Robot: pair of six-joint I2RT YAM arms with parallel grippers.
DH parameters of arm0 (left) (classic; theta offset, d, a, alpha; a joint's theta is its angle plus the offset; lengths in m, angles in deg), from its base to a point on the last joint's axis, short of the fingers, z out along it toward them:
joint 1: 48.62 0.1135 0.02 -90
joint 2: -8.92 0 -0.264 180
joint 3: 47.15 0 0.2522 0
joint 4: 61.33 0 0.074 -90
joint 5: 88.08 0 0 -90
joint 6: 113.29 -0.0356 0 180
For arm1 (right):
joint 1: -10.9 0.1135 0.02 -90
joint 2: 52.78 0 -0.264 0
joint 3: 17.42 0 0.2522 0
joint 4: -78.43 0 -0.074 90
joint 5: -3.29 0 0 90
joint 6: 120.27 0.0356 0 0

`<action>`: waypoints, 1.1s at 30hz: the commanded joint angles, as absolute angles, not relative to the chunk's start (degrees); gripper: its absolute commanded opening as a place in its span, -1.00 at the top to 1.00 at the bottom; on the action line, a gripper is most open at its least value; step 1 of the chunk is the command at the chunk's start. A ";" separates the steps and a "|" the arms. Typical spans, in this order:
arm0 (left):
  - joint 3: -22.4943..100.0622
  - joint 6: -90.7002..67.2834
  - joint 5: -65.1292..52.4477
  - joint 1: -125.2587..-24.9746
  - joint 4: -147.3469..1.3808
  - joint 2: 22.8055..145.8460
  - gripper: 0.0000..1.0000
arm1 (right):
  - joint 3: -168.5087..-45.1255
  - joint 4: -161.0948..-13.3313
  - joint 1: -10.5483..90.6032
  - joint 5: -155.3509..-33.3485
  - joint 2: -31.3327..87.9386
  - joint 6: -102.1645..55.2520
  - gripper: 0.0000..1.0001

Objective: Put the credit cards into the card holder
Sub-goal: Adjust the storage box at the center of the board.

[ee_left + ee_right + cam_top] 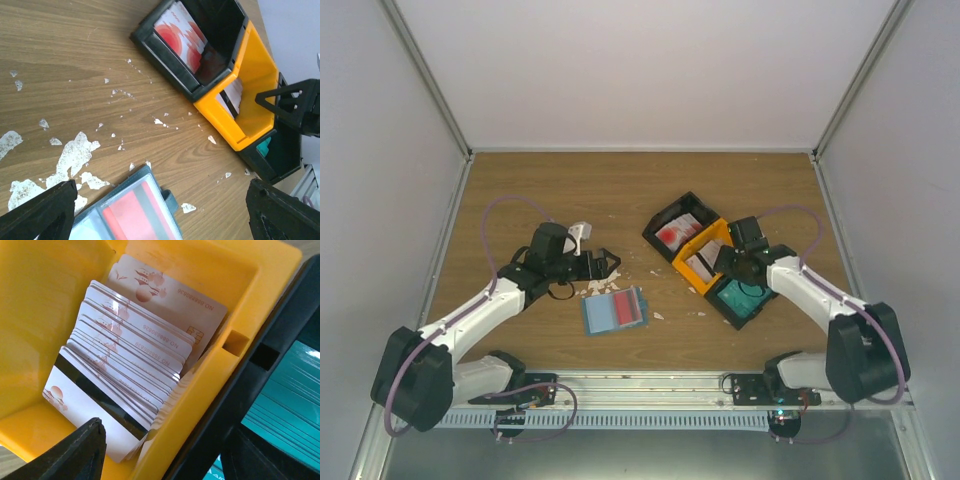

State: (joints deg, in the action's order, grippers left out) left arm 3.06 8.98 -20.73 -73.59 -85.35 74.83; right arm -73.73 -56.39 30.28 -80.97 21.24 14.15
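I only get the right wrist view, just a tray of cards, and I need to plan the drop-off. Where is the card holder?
Observer: The card holder lies open on the table, left of the trays.
Operator: Anything in it yet?
Observer: A red card shows inside it.
Operator: Is the left gripper in the way?
Observer: The left gripper is open and empty, just beyond the card holder's far edge.

Blocking the right side with three touching trays [685, 252]. Packing the orange tray [45, 290] tight with cards [145, 335], leaving little room to squeeze in. Leaving bare wood [670, 300] between trays and card holder [615, 311].
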 commanded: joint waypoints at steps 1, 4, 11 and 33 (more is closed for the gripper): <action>4.96 7.55 -22.38 -72.85 -84.17 76.27 -0.86 | -77.42 -65.96 29.97 -91.40 25.57 12.01 -0.21; 5.12 7.46 -22.74 -72.56 -84.12 76.78 -0.86 | -78.95 -68.89 30.04 -96.20 28.05 12.33 -0.17; 4.62 7.28 -23.55 -72.38 -83.95 77.02 -0.87 | -83.25 -72.14 30.05 -100.04 32.68 11.39 -0.17; 5.01 16.76 -36.32 -75.22 -66.70 90.46 -0.63 | -87.07 -51.48 29.97 -85.13 36.11 -10.85 0.16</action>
State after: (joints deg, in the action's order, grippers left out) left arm 3.19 13.79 -35.44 -73.68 -71.64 86.28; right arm -86.51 -55.38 30.17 -86.48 33.57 -7.70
